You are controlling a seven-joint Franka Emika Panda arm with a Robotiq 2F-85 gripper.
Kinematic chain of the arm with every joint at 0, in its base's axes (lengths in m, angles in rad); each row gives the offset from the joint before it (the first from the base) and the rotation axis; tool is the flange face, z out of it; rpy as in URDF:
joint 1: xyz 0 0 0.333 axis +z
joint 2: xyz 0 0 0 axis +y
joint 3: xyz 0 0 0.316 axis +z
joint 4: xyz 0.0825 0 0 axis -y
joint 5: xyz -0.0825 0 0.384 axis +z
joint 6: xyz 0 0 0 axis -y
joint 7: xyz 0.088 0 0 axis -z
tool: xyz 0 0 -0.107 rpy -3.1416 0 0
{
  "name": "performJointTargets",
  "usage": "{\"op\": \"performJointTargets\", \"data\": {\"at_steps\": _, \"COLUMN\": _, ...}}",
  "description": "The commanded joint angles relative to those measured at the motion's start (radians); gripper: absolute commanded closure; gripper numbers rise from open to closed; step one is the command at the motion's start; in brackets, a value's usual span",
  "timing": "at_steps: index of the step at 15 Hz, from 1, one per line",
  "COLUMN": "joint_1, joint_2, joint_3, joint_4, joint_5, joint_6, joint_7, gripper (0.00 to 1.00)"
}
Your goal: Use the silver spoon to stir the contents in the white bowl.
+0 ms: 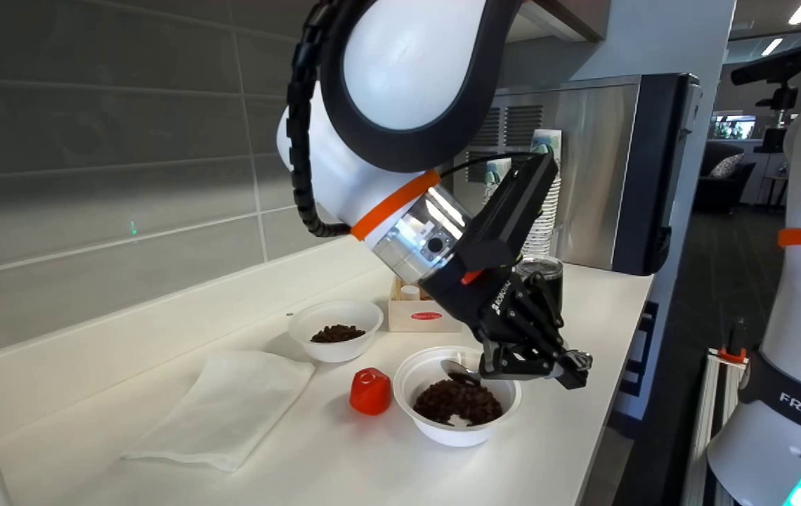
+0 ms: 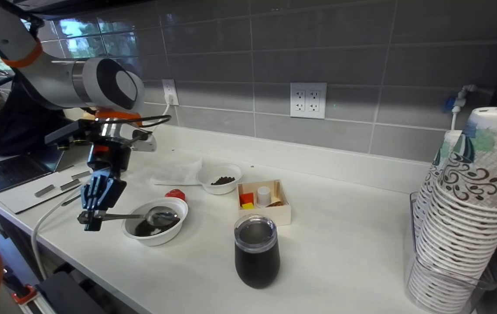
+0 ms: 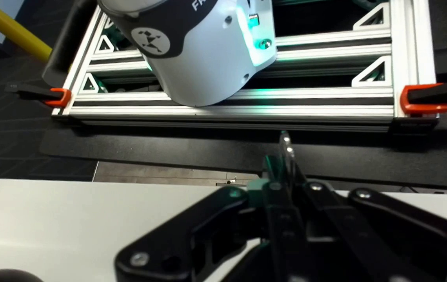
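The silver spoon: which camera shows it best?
An exterior view shows the silver spoon best: it's nearly all visible. Also in an exterior view, the end effector hides much of it, leaving mainly its head; the wrist view shows, apparently, just its handle end.

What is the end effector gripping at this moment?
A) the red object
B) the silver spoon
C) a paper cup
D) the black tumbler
B: in an exterior view the silver spoon is clamped in the end effector and extends out over a white bowl.
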Motion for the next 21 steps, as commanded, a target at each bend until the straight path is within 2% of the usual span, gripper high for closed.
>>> {"op": "performJointTargets", "data": {"at_steps": 1, "joint_1": 0.014, "joint_2": 0.034, "joint_3": 0.007, "joint_4": 0.026, "joint_5": -0.04, "joint_6": 0.045, "joint_7": 0.0, "gripper": 0.99}}
{"op": "performJointTargets", "data": {"at_steps": 7, "joint_1": 0.02, "joint_2": 0.073, "joint_3": 0.002, "joint_4": 0.036, "joint_5": 0.005, "joint_6": 0.11, "joint_7": -0.111, "gripper": 0.99}}
{"op": "performJointTargets", "data": {"at_steps": 13, "joint_1": 0.019, "joint_2": 0.035, "joint_3": -0.001, "joint_4": 0.047, "joint_5": 0.05, "joint_6": 0.037, "joint_7": -0.188, "gripper": 0.99}}
{"op": "performJointTargets", "data": {"at_steps": 15, "joint_1": 0.016, "joint_2": 0.029, "joint_3": -0.005, "joint_4": 0.054, "joint_5": 0.054, "joint_6": -0.023, "joint_7": -0.181, "gripper": 0.99}}
{"op": "performJointTargets", "data": {"at_steps": 18, "joint_1": 0.013, "joint_2": 0.046, "joint_3": -0.014, "joint_4": 0.065, "joint_5": 0.013, "joint_6": -0.107, "joint_7": -0.09, "gripper": 0.99}}
{"op": "performJointTargets", "data": {"at_steps": 21, "joint_1": 0.025, "joint_2": 0.093, "joint_3": -0.01, "joint_4": 0.071, "joint_5": -0.047, "joint_6": -0.119, "joint_7": 0.015, "gripper": 0.99}}
